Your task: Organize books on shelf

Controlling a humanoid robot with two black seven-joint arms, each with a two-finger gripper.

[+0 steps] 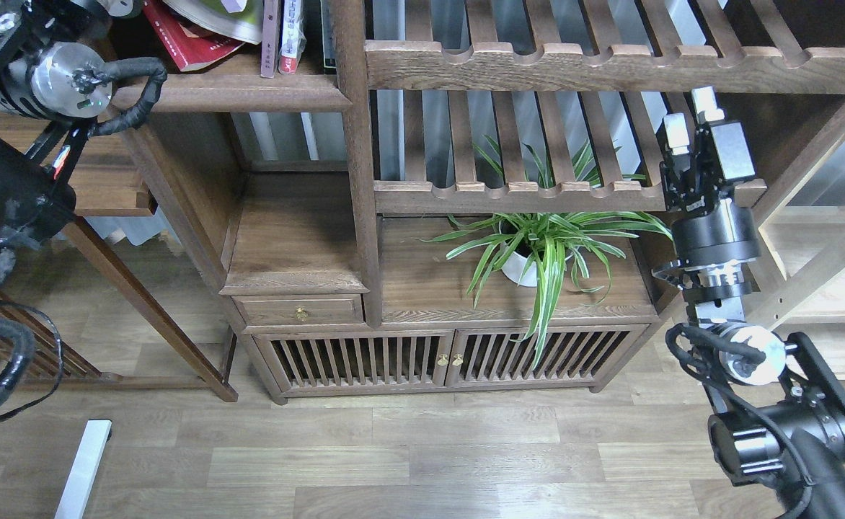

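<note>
1. While my right gripper (690, 119) hangs with fingers parted and empty before the slatted rack (610, 68), I cannot see my left gripper.
2. Books (202, 32) lie slumped on the shelf (242, 90), top left.

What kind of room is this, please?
Probably a home living room or study: a dark wooden shelf holding books, a potted spider plant on the cabinet, and a wood-plank floor.

A spider plant (538, 245) in a white pot (520, 268) stands on the cabinet top (422, 288), below a slatted rack (538, 191).
</note>
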